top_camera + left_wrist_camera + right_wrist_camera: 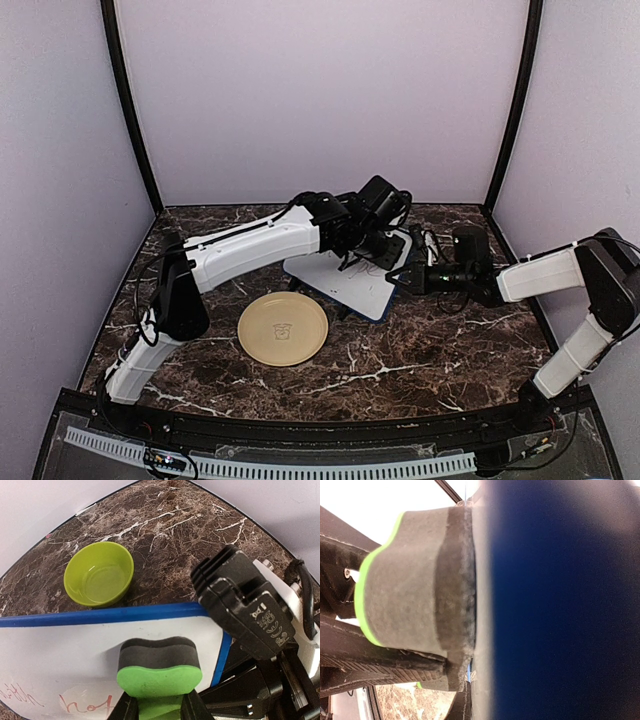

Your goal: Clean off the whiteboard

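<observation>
The whiteboard (340,282) lies tilted at the table's middle, white with a dark-blue frame and marker writing on it. In the left wrist view the whiteboard (65,650) shows red writing at its lower left. My left gripper (385,250) is shut on the green eraser (159,672), whose dark felt face rests against the board near its right corner. My right gripper (408,278) grips the board's right edge. In the right wrist view the blue frame (560,600) is a close blur, with the eraser (415,590) pressed to the board beside it.
A round tan plate (283,328) lies in front of the board. A lime-green bowl (99,573) stands just beyond the board's far edge. The right arm's black body (245,610) is close beside the eraser. Lilac walls enclose the table.
</observation>
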Controlling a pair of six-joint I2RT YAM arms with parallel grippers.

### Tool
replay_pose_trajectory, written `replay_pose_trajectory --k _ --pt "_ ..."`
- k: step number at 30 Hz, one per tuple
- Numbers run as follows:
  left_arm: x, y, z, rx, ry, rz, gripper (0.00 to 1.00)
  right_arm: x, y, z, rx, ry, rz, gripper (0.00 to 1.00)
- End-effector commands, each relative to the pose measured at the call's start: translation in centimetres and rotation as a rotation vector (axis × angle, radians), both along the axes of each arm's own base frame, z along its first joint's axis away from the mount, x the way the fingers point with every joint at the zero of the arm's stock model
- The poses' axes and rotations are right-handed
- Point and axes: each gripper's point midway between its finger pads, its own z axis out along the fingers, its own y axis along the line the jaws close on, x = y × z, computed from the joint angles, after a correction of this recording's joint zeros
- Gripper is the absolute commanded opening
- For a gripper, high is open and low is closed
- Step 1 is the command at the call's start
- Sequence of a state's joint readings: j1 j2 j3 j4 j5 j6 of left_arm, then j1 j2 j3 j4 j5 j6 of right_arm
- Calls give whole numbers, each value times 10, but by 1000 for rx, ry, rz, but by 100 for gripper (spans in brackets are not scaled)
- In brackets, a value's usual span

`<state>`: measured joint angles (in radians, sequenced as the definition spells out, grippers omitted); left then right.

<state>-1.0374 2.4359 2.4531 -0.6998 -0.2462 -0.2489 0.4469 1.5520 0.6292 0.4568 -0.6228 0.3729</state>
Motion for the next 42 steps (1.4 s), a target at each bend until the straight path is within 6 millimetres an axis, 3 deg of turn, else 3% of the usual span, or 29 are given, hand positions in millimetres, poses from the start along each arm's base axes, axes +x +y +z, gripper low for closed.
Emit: replay_pose_trajectory --k 1,7,10,17,27,36,39,42 --pt "55 33 15 -36 -65 147 0 -22 15 -8 -75 -79 117 0" --pt "61 43 19 -33 -74 182 0 -22 14 -9 -83 -79 114 0" --pt "58 36 19 -43 -71 144 0 -22 14 -9 -82 -81 114 0" --pt "19 -10 1 -16 -82 -53 0 -21 14 -8 -81 -81 114 0" --pt "1 -16 -20 50 -58 -160 0 -21 14 -9 -83 -81 111 0" --pt "-36 -41 -33 4 5 -268 0 -20 15 -11 -83 -75 108 0" --pt "-38 -45 -34 -8 3 -263 0 -20 15 -10 -84 -75 109 0" --pt "-28 -35 -36 -1 10 -201 0 -20 14 -11 -84 -76 107 0"
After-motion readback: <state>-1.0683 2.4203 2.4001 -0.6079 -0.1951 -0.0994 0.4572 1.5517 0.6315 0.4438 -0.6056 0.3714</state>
